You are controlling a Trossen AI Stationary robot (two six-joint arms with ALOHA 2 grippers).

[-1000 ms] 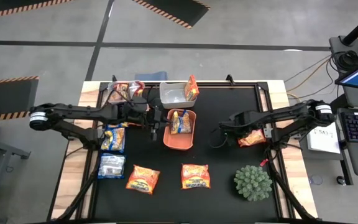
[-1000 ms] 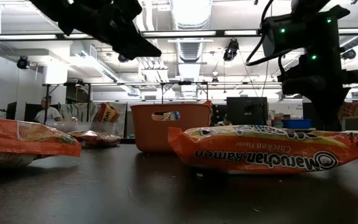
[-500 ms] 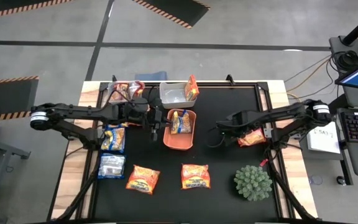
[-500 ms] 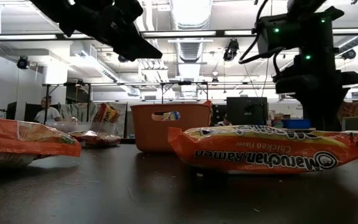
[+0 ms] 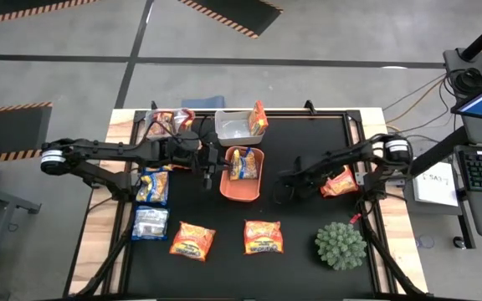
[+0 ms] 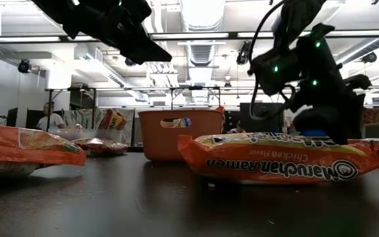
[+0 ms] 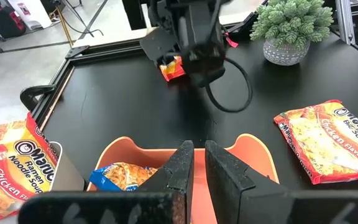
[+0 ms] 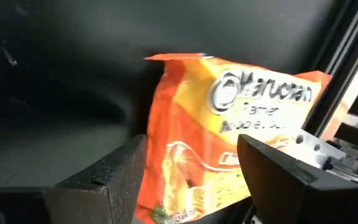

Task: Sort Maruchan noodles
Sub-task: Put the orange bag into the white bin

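Nearest the table's front edge lie two orange-red Maruchan packets [image 5: 192, 241] [image 5: 263, 237] flat on the black mat [image 5: 308, 142], with a potted green plant [image 5: 340, 245] off to their right and a silvery-blue packet [image 5: 150, 222] and a blue-and-yellow one [image 5: 153, 185] on the left margin. These packets look light, crinkly and slippery, with brittle noodle blocks inside, so a pinch across a short edge or sealed seam seems safer than a squeeze on the middle. Mid-table, the right gripper [image 8: 191, 163] stands with fingers apart over an orange packet [image 8: 229, 130] that lies hard against the mat's right frame, leaving little room on that side. The left gripper [image 7: 194, 171], fingers together and empty, hovers over the orange tray [image 5: 243, 174], which holds one blue packet [image 7: 124, 176]. Farther back sit a clear bin [image 5: 238, 127] with an upright packet [image 5: 258, 118] and more packets [image 5: 167, 122] at the far left corner. The mat's centre offers open room.
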